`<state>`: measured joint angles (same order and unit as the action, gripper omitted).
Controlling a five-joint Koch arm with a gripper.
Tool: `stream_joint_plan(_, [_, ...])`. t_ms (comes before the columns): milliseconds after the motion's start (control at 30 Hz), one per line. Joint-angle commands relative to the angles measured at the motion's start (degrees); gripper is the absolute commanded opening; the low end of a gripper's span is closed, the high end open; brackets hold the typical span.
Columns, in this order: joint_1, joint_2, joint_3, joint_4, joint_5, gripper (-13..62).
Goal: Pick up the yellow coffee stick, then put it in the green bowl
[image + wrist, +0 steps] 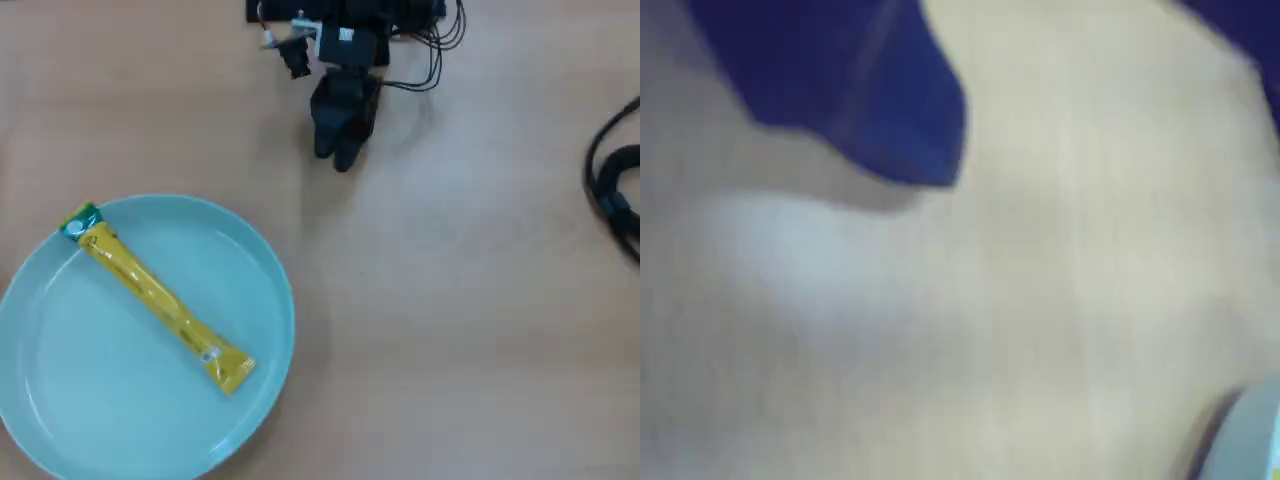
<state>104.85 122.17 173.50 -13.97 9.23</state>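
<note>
The yellow coffee stick (155, 297) lies diagonally inside the green bowl (262, 285), its green end on the rim. The gripper (340, 152) sits well apart near the arm's base, holding nothing; its jaws are parted. The placing appears done; no further move seems needed.

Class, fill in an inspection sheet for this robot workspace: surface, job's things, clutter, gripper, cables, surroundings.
Surface: wooden table, bare apart from the items below.
Job's things: yellow coffee stick lies diagonally inside the green bowl, its green end at the rim.
Clutter: nothing seen.
Gripper: black gripper near the top edge, away from the bowl; open.
Cables: black cables at the right edge; wires at the arm base.
Surroundings: nothing seen.
</note>
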Motion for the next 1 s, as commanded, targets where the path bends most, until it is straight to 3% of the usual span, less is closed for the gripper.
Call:
stream_joint_plan(0, [-0.09,1.05,1.32,-3.87,0.26,52.2])
stream_joint_plan(300, [-3.60,4.04,7.38,-2.02,0.35,51.5])
stream_joint_plan(533, [-5.98,13.18,7.29,22.15,0.79,51.4])
stream_joint_plan(667, [-6.06,13.71,7.29,25.31,0.88,49.4])
stream_joint_plan(733, [-6.24,13.71,7.29,25.31,0.88,42.6])
stream_joint_plan(833, [-6.06,13.62,7.38,25.22,0.79,25.2])
stream_joint_plan(967, [-6.33,13.62,7.38,25.14,0.35,8.2])
